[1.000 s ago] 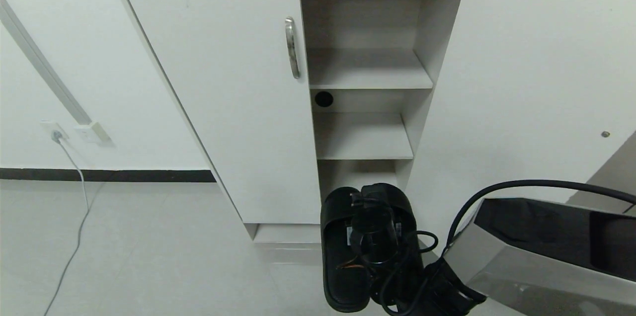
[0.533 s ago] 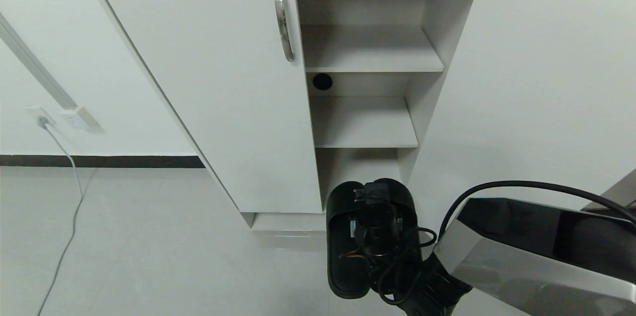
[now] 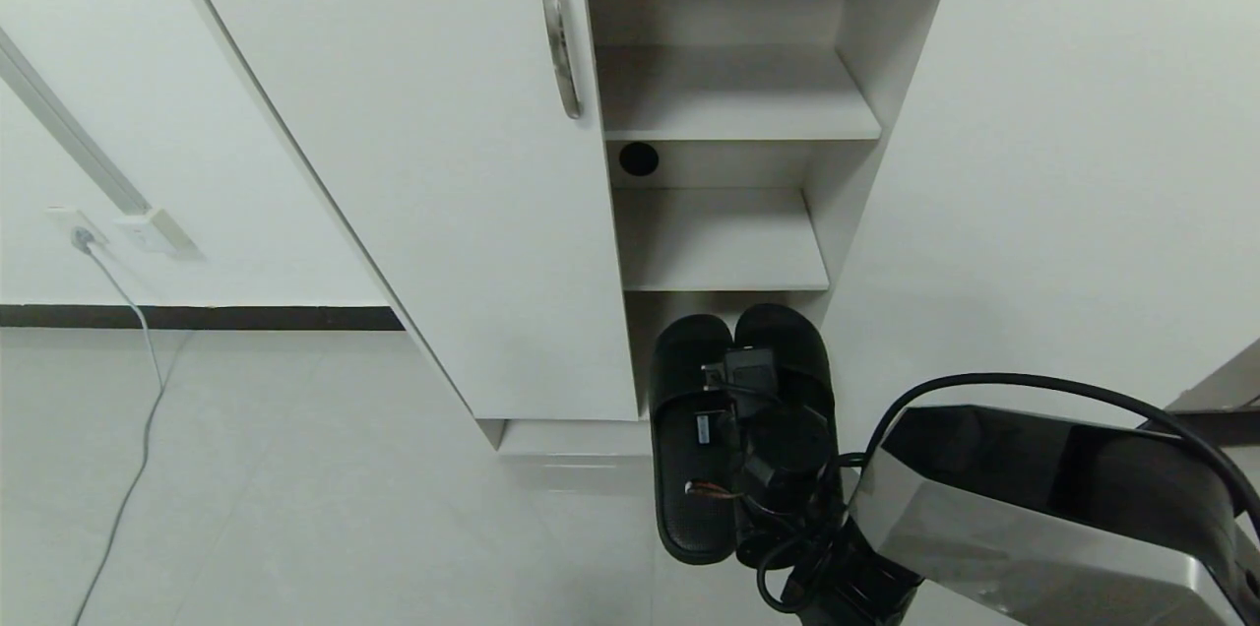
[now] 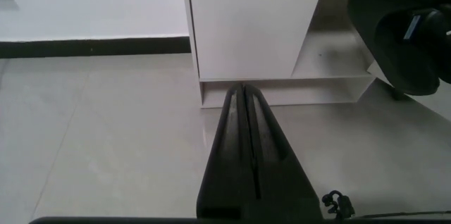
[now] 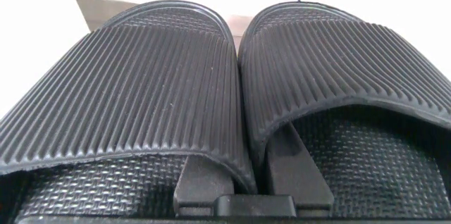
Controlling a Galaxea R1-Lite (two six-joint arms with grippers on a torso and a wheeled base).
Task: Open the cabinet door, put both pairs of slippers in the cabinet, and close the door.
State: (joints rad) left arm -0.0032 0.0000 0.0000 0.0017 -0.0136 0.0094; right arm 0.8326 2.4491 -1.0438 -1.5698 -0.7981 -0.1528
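Black slippers (image 3: 686,498) look like light, bendy rubber, and the ribbed straps should grip well. Right jaws pinch both inner strap edges together, a solid spot. The pair hangs at the cabinet's (image 3: 866,65) bottom opening, toes in. Left jaws closed, empty.

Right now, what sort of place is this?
Likely an indoor entryway, or a mock-up of one: white shelved cabinet, tiled floor, wall socket, and black slippers by the cabinet's open side.

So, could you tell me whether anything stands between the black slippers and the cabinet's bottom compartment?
Nothing visible does: the black slippers are held right before the open bottom compartment, beside the closed left door.
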